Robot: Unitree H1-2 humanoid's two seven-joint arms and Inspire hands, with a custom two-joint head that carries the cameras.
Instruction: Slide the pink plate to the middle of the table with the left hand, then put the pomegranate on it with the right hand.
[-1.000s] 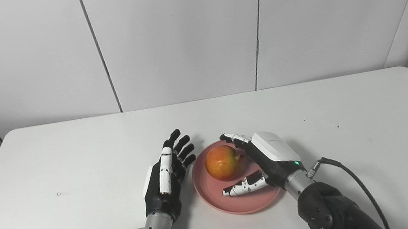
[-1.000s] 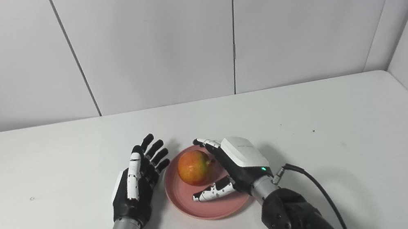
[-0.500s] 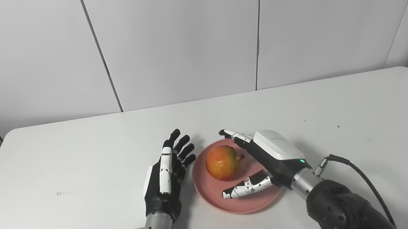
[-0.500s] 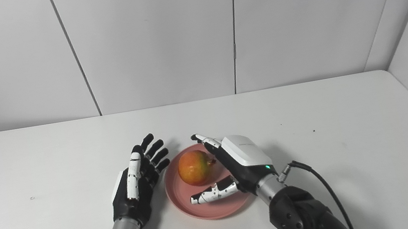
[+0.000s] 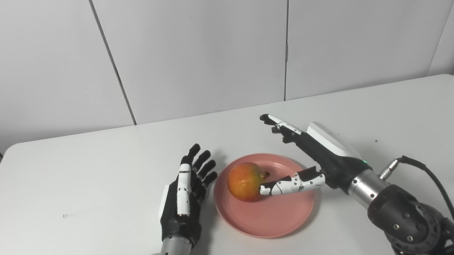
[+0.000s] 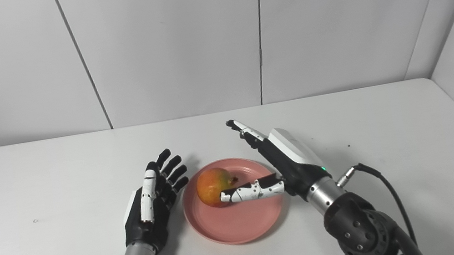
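Pomegranate [image 5: 245, 182] is sitting on the pink plate [image 5: 271, 224], toward the plate's left-rear part, calyx pointing right. Plate is lying near the middle of the white table [image 5: 56, 183], a bit toward the near edge.

Right hand [image 5: 321, 155] is spread wide & holding nothing: fingers pointing up and away over the plate's far-right rim, thumb reaching left w/ its tip at or just beside the fruit's right side; can't tell if it's actually touching. Left hand [image 5: 183, 195] is resting edge-on just left of the plate, fingers straight and apart, gripping nothing, close to the rim but contact not clear.

Handling, as a guess: fruit is looking firm, fairly heavy for its size, w/ smooth leathery skin, so somewhat slippery and round enough to roll on the shallow plate. Best hold is prob. around the widest girth, thumb opposite fingers, avoiding the calyx nub. Plate is looking stiff & light, likely sliding easily on the smooth top, so a stray thumb nudge could be shifting both. Judging by the layout, both steps are looking done
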